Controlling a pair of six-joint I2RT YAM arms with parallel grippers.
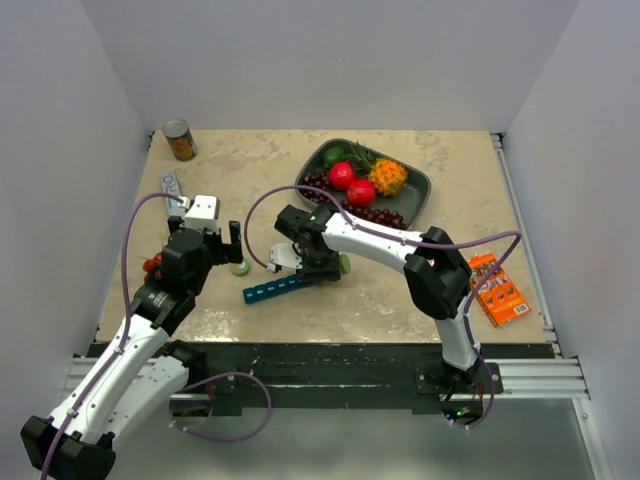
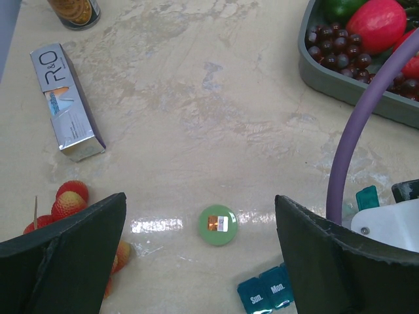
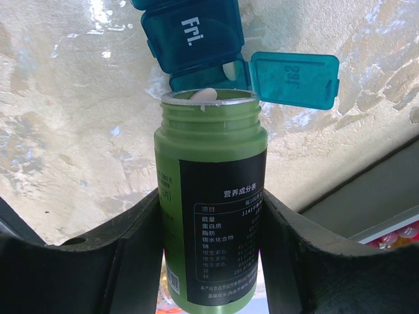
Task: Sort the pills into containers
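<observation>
Roughly at the middle of the table, the teal pill organizer lies as a slanted strip, its left end nearer and its right end farther. The right gripper is at that right end. In the right wrist view its fingers are pinched on either side of a green bottle, which is tipped with its open mouth toward the strip. The hinged lid of the end compartment is swung open beside the closed one marked "Fri.". One white pill sits on the rim of the bottle's mouth, and another pale pill lies inside the open compartment. Whether the mouth touches the organizer cannot be told. The left gripper hangs just left of the strip with its jaws spread wide and nothing between them. From its wrist camera a round green cap lies flat on the table between the two fingers, with the "Sun." and "Mon." end of the organizer just near and right of it. Red lychee-like fruits rest by the left finger, a silver box lies farther left, and a can stands at the far left corner. A dark grey fruit tray sits at the far right, and an orange packet lies near the right edge.
</observation>
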